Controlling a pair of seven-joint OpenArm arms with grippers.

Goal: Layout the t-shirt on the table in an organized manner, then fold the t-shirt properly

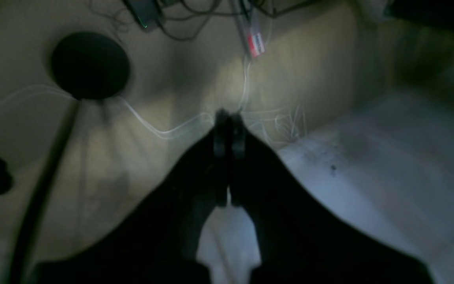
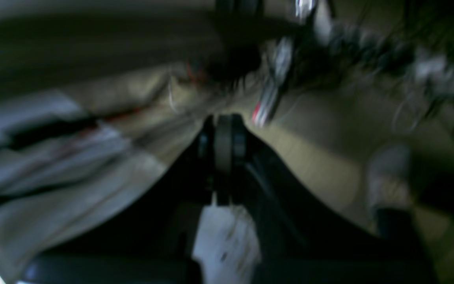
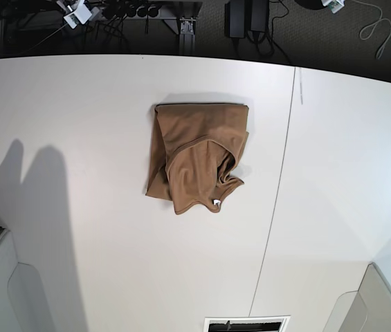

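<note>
The tan t-shirt (image 3: 195, 155) lies bunched and partly doubled over near the middle of the white table (image 3: 77, 207), its small white neck tag at the lower edge. No arm shows in the base view. In the left wrist view my left gripper (image 1: 229, 118) is shut with nothing between its fingers, held over a beige floor beside a pale surface. In the blurred right wrist view my right gripper (image 2: 225, 122) is shut and empty too, also over the floor. Neither wrist view shows the t-shirt.
A dark seam (image 3: 278, 187) runs across the table right of the shirt. Grey-white bins stand at the near left (image 3: 1, 290) and near right (image 3: 382, 304) corners. Cables (image 1: 152, 126) and a round black base (image 1: 90, 65) lie on the floor.
</note>
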